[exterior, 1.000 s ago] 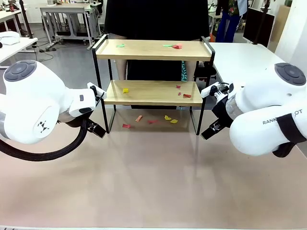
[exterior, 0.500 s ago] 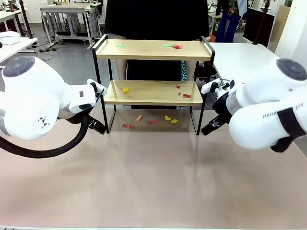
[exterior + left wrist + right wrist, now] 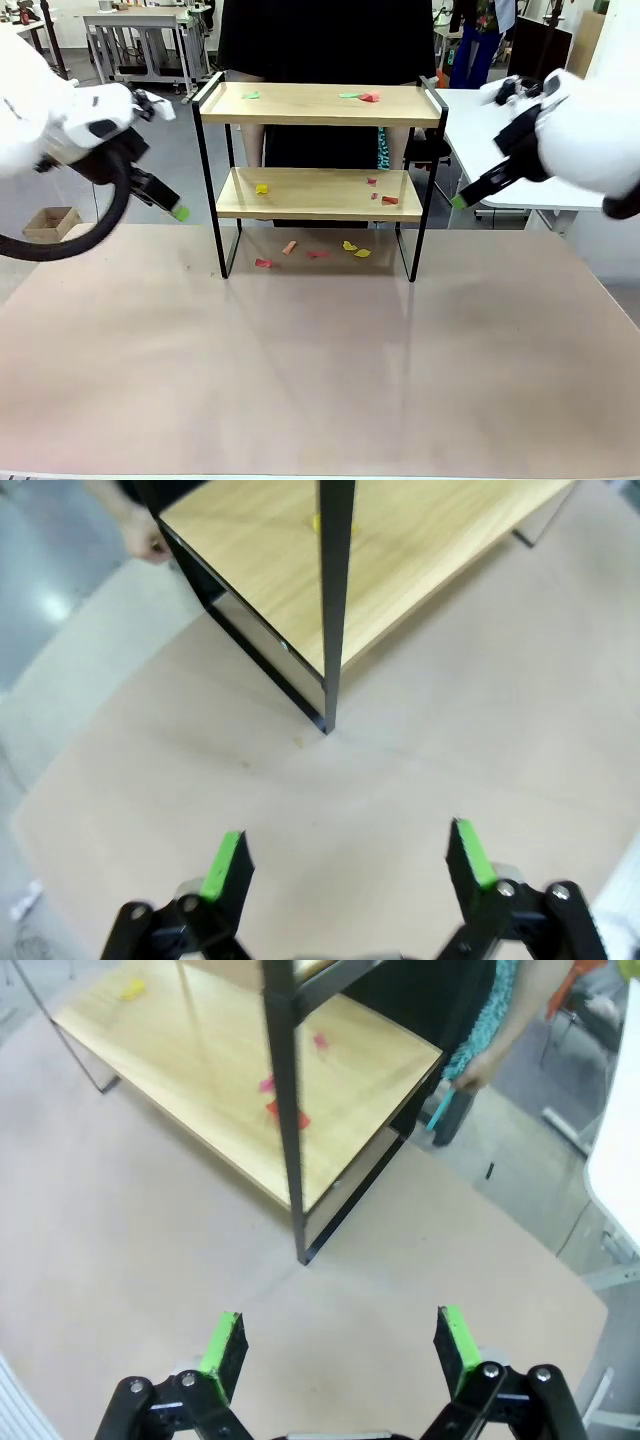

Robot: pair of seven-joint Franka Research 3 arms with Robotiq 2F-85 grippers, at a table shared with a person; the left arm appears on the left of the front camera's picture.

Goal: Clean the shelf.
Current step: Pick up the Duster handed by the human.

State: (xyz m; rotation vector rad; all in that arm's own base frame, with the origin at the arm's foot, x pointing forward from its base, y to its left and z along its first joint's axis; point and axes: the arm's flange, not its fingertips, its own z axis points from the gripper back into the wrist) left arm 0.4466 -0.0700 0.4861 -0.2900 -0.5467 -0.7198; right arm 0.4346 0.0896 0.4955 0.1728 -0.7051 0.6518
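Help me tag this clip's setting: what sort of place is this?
Probably a robotics lab or workshop: metal-framed workbenches stand behind on a bare grey floor, and a small two-tier shelf sits like a test prop on the table between white robot arms.

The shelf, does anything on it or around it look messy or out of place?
Yes. Small coloured scraps litter the shelf: green and red on its top board, yellow and red on the lower board, and more on the table underneath. The shelf itself stands straight and looks undamaged.

Table (image 3: 320, 380) — shelf (image 3: 300, 104), scattered scraps (image 3: 290, 247)
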